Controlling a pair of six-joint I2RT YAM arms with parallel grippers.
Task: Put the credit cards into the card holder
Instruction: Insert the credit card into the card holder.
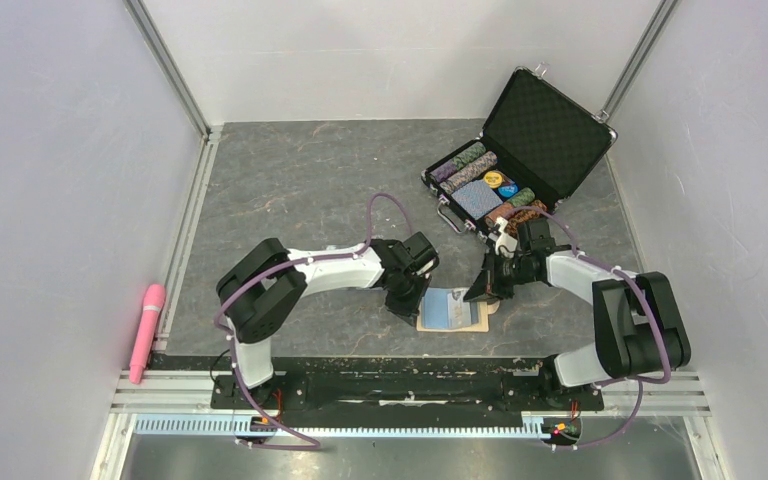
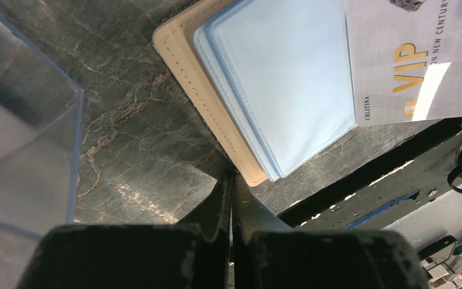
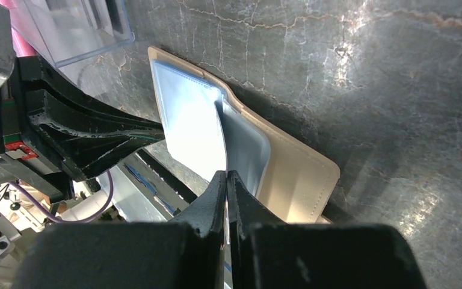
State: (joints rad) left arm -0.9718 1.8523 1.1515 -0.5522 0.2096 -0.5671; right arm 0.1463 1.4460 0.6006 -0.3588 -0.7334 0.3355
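Observation:
The card holder (image 1: 452,311) lies open near the front edge, tan cover (image 2: 186,54) down and light blue lining (image 2: 277,78) up. My right gripper (image 1: 487,290) is shut on a pale credit card with gold "VIP" lettering (image 2: 397,60). It holds the card over the right part of the lining. In the right wrist view the card (image 3: 222,138) shows edge-on, running from my gripper (image 3: 226,176) into the blue pocket beside the tan cover (image 3: 301,174). My left gripper (image 1: 409,304) is shut and empty, its tips (image 2: 231,177) at the holder's left edge. No other cards show.
An open black poker-chip case (image 1: 545,125) with chips and a blue deck stands at the back right. A clear plastic box (image 2: 24,120) sits just left of the holder, also in the right wrist view (image 3: 78,30). A pink object (image 1: 147,330) lies by the left wall.

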